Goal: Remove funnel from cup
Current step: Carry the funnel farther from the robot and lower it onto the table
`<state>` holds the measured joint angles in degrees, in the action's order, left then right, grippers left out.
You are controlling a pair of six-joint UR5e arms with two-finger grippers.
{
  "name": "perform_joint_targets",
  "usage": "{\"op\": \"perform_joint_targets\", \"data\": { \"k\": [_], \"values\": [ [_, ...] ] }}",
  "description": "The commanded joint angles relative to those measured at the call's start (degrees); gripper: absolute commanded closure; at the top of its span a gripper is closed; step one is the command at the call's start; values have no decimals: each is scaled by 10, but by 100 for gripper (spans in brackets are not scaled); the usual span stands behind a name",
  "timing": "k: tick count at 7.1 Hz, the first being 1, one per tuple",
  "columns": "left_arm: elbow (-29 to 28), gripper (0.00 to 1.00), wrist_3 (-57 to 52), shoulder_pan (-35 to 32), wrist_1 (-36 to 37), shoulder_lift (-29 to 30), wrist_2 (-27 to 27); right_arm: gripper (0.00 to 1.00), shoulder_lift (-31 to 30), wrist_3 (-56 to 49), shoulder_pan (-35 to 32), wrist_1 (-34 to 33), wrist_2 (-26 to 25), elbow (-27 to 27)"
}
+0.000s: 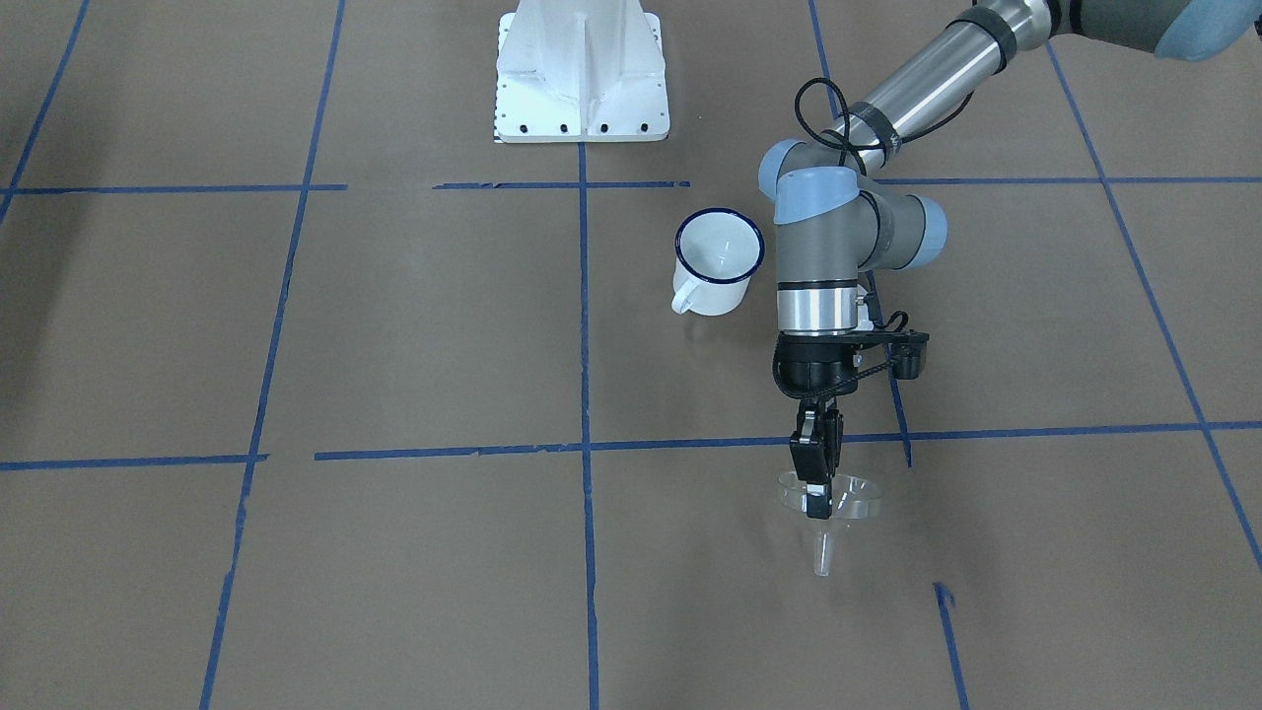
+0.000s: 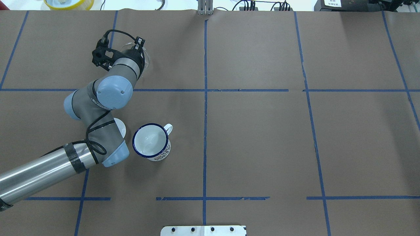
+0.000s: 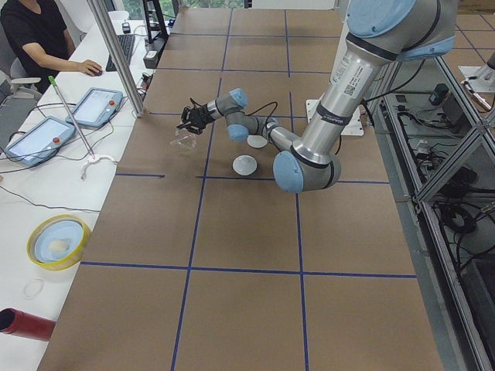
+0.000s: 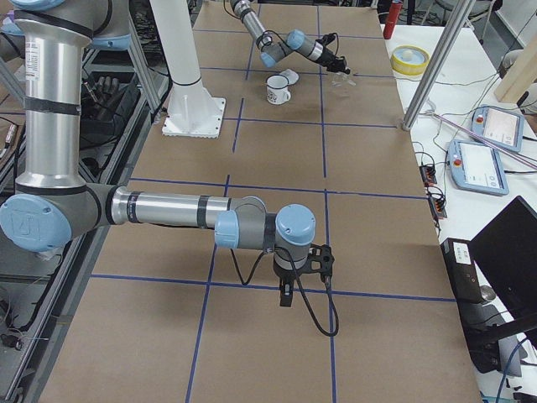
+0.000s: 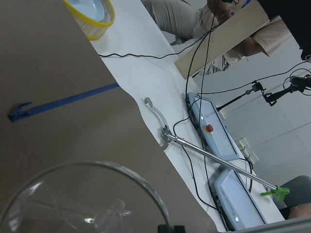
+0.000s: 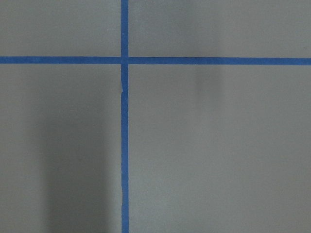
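Observation:
The clear funnel hangs spout down in my left gripper, which is shut on its rim, out over the table's far side. It stands well apart from the cup. The white cup with a dark blue rim stands upright and empty beside the left arm's wrist; it also shows in the overhead view. The left wrist view shows the funnel's cone from above. My right gripper hovers over bare table far from both; it is open.
A white round lid lies near the cup, partly under the left arm. The white robot base stands behind the cup. A yellow bowl, tablets and a metal pole line the operators' side.

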<state>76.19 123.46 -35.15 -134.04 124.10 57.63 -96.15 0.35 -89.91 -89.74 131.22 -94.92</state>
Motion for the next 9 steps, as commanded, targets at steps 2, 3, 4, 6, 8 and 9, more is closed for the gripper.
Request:
{"op": "perform_joint_targets", "data": {
  "k": [2, 3, 4, 6, 8, 9],
  "values": [
    [-12, 100, 23, 13, -3, -4, -23, 0, 0, 0, 0, 0, 0, 0],
    [-17, 100, 16, 13, -3, -4, -23, 0, 0, 0, 0, 0, 0, 0],
    [-17, 27, -4, 13, -3, -5, -20, 0, 0, 0, 0, 0, 0, 0],
    [-13, 0, -69, 12, -3, -3, -18, 0, 0, 0, 0, 0, 0, 0],
    [6, 0, -142, 7, 0, -4, 21, 0, 0, 0, 0, 0, 0, 0],
    [48, 0, -193, -17, 21, -10, 109, 0, 0, 0, 0, 0, 0, 1]
  ]
}}
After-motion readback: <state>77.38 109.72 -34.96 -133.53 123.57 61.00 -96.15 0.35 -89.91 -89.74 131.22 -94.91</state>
